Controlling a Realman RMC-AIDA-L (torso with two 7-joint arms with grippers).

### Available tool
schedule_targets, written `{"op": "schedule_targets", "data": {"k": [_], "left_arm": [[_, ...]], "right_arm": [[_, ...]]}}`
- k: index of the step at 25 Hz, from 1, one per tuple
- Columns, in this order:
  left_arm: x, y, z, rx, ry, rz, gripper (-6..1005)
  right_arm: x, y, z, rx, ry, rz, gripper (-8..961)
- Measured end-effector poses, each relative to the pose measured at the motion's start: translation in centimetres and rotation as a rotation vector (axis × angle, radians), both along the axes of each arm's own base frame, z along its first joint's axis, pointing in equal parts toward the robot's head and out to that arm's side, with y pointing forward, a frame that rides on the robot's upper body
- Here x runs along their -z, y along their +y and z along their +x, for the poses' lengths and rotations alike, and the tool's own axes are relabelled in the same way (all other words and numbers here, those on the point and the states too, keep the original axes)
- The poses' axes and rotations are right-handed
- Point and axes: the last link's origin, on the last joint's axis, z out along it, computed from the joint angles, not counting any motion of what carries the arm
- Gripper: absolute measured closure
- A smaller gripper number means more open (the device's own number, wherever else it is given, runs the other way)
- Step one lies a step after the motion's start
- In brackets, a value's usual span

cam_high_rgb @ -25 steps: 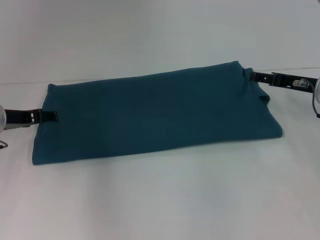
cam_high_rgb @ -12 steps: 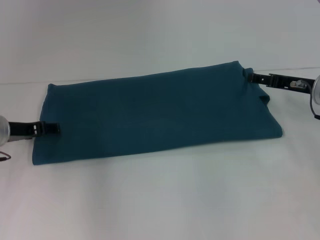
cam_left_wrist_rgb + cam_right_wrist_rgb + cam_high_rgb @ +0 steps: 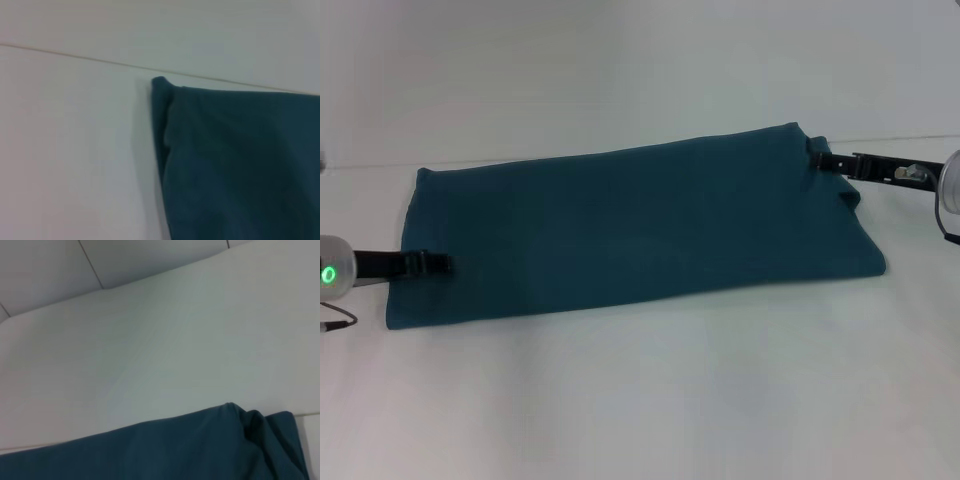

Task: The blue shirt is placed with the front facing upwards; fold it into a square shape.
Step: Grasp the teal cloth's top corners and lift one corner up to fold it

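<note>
The blue shirt (image 3: 630, 228) lies folded into a long band across the middle of the white table (image 3: 650, 400), plain side up (no lettering shows), its long axis running from about 9 o'clock to 3 o'clock in the head view. The tabletop is bare and matte, crossed by a thin seam near the cloth's far edge. The left gripper (image 3: 438, 264) reaches in low from 9 o'clock, its dark tip over the shirt's left edge near the front corner; its fingers do not yet pinch the fabric. The right gripper (image 3: 816, 158) comes in from 3 o'clock at the far right corner, where the cloth bunches slightly; its fingers' state cannot be told. The right wrist view shows tiled panels beyond the table's edge.
</note>
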Motion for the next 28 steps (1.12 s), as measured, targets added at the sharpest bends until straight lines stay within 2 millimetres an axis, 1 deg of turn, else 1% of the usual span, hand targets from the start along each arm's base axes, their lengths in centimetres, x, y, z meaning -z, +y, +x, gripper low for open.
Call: {"op": "schedule_targets", "data": {"k": [4,8,13,16,21,23,28], "left_arm": [[0.6,-0.2,0.6,0.025,-0.030,0.001,269],[0.7,-0.1,1.0,0.056,-0.052,0.008,325],[0.5,0.2,1.4,0.073,-0.060,0.024,546],[0.5,0.2,1.6,0.077,-0.073,0.026,778],[-0.1,0.2,2.2,0.100,-0.097,0.032,930],[-0.5,0.2,2.6,0.116,-0.104,0.042,930],[-0.9,0.1,2.8,0.126,-0.116,0.043,930]], "right_arm": [[0.0,0.0,0.1,0.011,-0.005,-0.003,51],[0.0,0.0,0.1,0.013,-0.005,-0.003,55],[0.2,-0.1,0.3,0.019,-0.003,-0.007,59],[0.2,-0.1,0.3,0.021,-0.005,-0.004,62],[0.1,-0.1,0.6,0.027,-0.005,0.007,66],[0.1,-0.2,0.7,0.029,-0.003,0.011,68],[0.1,-0.2,0.6,0.020,-0.004,0.021,73]]}}
